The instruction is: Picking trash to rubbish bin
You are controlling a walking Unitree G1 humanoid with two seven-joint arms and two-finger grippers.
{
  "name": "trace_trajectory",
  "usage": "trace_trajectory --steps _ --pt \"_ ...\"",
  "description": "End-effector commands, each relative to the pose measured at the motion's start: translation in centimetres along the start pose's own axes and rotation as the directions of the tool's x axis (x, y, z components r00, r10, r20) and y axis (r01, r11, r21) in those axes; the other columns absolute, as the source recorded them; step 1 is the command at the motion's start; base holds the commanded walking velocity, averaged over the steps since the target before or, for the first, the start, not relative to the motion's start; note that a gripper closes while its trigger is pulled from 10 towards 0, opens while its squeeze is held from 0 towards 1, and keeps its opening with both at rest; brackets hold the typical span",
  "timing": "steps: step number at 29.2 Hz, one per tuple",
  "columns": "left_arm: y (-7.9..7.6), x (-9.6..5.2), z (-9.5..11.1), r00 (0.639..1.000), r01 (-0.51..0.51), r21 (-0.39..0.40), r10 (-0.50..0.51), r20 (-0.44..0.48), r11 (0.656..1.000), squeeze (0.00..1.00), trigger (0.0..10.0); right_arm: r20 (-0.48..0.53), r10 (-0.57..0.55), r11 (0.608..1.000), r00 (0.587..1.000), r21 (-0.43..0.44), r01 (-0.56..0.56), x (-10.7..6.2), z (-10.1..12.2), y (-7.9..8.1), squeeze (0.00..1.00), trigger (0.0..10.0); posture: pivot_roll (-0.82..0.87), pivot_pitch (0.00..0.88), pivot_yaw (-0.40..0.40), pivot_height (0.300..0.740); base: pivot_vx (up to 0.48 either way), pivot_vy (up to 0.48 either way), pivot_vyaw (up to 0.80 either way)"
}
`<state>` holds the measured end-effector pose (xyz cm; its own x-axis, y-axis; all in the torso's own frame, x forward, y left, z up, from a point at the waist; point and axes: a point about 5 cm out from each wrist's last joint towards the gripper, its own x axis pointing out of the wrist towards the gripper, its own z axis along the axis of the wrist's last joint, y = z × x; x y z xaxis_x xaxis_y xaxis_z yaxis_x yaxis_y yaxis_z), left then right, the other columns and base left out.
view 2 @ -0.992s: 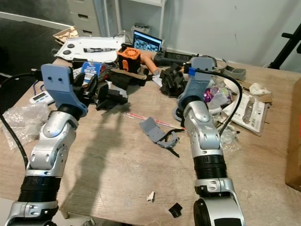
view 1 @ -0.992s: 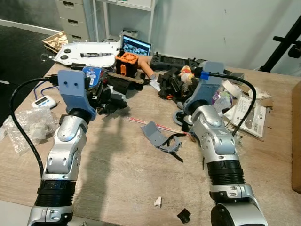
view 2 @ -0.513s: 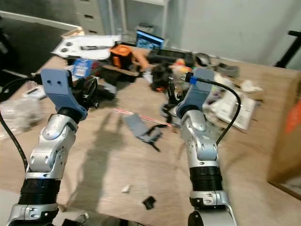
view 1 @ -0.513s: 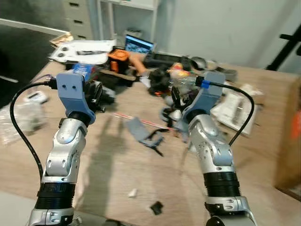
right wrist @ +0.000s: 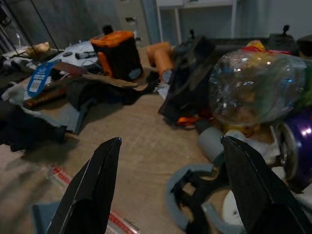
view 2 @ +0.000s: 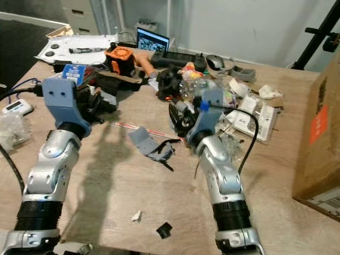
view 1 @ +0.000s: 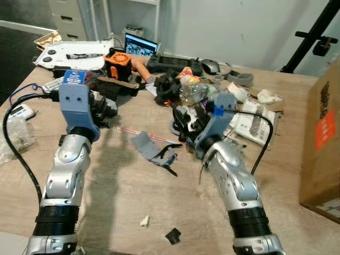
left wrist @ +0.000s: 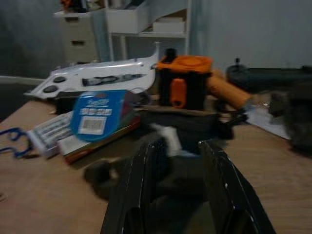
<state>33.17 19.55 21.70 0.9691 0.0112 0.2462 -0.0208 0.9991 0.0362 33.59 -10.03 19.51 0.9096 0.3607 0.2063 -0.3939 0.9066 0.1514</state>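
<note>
Both arms have stayed raised over the wooden table (view 1: 122, 186) while the camera has swung to the right, bringing one cardboard box (view 1: 321, 138) into sight at the right edge. The left gripper (left wrist: 178, 161) hovers near the far left clutter, its two black fingers a narrow gap apart with nothing between them. The right gripper (right wrist: 165, 161) hangs over the middle of the table with its two fingers spread wide and empty, just short of one crumpled clear plastic bottle (right wrist: 256, 87) in the far heap.

Trash lies loose on the table: one grey torn piece with black straps (view 1: 151, 151) between the arms, one thin red-and-white strip (view 1: 146, 134) just beyond it, and near the front edge one small white scrap (view 1: 144, 221) beside one small black scrap (view 1: 172, 235). One orange-and-black box (view 1: 118, 57) and one small lit screen (view 1: 140, 47) stand at the far side. One clear plastic bag (view 1: 10, 139) lies at the left edge.
</note>
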Motion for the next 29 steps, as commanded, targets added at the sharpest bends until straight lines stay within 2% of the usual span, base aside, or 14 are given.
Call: trace_trajectory --steps 1,4,6,9,14,15,20,21,23,26,27,28,29 --pt "0.1 -0.4 -0.5 1.000 0.012 0.016 -0.012 -0.012 1.000 0.00 10.0 -0.013 -0.016 1.000 1.000 0.000 0.016 -1.0 -0.9 -0.5 0.00 10.0 0.04 0.183 -0.028 0.740 0.000 0.000 0.00" --pt "0.1 -0.7 -0.7 1.000 0.017 0.012 -0.017 -0.017 1.000 0.00 10.0 -0.036 -0.039 0.999 0.999 0.001 0.039 -1.8 -1.8 -1.0 0.00 10.0 0.05 0.172 -0.028 0.740 0.000 0.000 0.00" --pt "0.1 -1.2 -1.4 0.999 0.018 -0.006 -0.018 -0.030 1.000 0.00 10.0 -0.063 -0.070 0.998 0.996 -0.010 0.069 -3.2 -3.0 -1.5 0.00 10.0 0.05 0.192 -0.027 0.740 0.000 0.000 0.00" --pt "-0.1 -1.7 -2.0 0.999 0.023 -0.042 -0.025 -0.039 0.999 0.00 10.0 -0.045 -0.066 0.998 0.997 -0.014 0.065 -3.8 -3.2 -1.3 0.00 10.0 0.04 0.183 -0.020 0.740 0.000 0.000 0.00" --pt "-1.1 -2.5 -2.9 0.995 0.087 -0.089 -0.091 -0.042 0.992 0.00 10.0 0.027 -0.027 1.000 0.999 -0.001 0.028 -3.9 -2.6 -0.2 0.00 10.0 0.04 0.187 -0.021 0.740 0.000 0.000 0.00" --pt "-1.3 -2.8 -3.0 0.993 0.102 -0.092 -0.107 -0.045 0.990 0.00 10.0 0.027 -0.021 1.000 0.999 -0.016 0.021 -4.0 -2.8 -0.1 0.00 10.0 0.04 0.163 -0.019 0.740 0.000 0.000 0.00" --pt "-1.9 -3.5 -3.7 0.987 0.131 -0.062 -0.136 -0.084 0.989 0.00 10.0 0.021 -0.022 0.999 1.000 -0.028 0.022 -4.6 -3.4 -0.1 0.00 10.0 0.04 0.178 -0.023 0.740 0.000 0.000 0.00" --pt "-1.8 -3.6 -3.9 0.987 0.111 -0.082 -0.120 -0.105 0.990 0.00 10.0 0.019 -0.013 1.000 1.000 -0.019 0.014 -4.8 -3.5 0.1 0.00 10.0 0.04 0.184 -0.022 0.740 0.000 0.000 0.00" --pt "-1.0 -4.1 -3.4 0.995 0.045 -0.202 -0.063 -0.081 0.978 0.00 10.0 0.050 0.084 0.996 0.995 -0.039 -0.082 -5.5 -3.4 1.1 0.00 10.0 0.04 0.149 -0.021 0.740 0.000 0.000 0.00" --pt "-1.1 -4.1 -3.5 0.992 0.067 -0.170 -0.084 -0.094 0.983 0.00 10.0 0.018 0.117 0.991 0.993 -0.072 -0.115 -5.6 -3.8 1.4 0.00 10.0 0.04 0.160 -0.027 0.740 0.000 0.000 0.00" --pt "-1.2 -4.1 -3.4 0.991 0.084 -0.145 -0.098 -0.087 0.986 0.00 10.0 0.009 0.131 0.989 0.991 -0.077 -0.130 -5.5 -4.0 1.5 0.06 10.0 0.05 0.170 -0.030 0.740 0.000 0.000 0.00" --pt "-1.1 -4.1 -3.3 0.993 0.085 -0.137 -0.095 -0.071 0.987 0.00 10.0 0.000 0.162 0.982 0.987 -0.098 -0.161 -5.5 -4.0 1.8 1.00 10.0 0.04 0.165 -0.029 0.740 0.000 0.000 0.00" --pt "-1.1 -4.1 -3.3 0.993 0.085 -0.137 -0.095 -0.071 0.987 0.00 10.0 0.000 0.162 0.982 0.987 -0.098 -0.161 -5.5 -4.0 1.8 1.00 10.0 0.04 0.165 -0.029 0.740 0.000 0.000 0.00"
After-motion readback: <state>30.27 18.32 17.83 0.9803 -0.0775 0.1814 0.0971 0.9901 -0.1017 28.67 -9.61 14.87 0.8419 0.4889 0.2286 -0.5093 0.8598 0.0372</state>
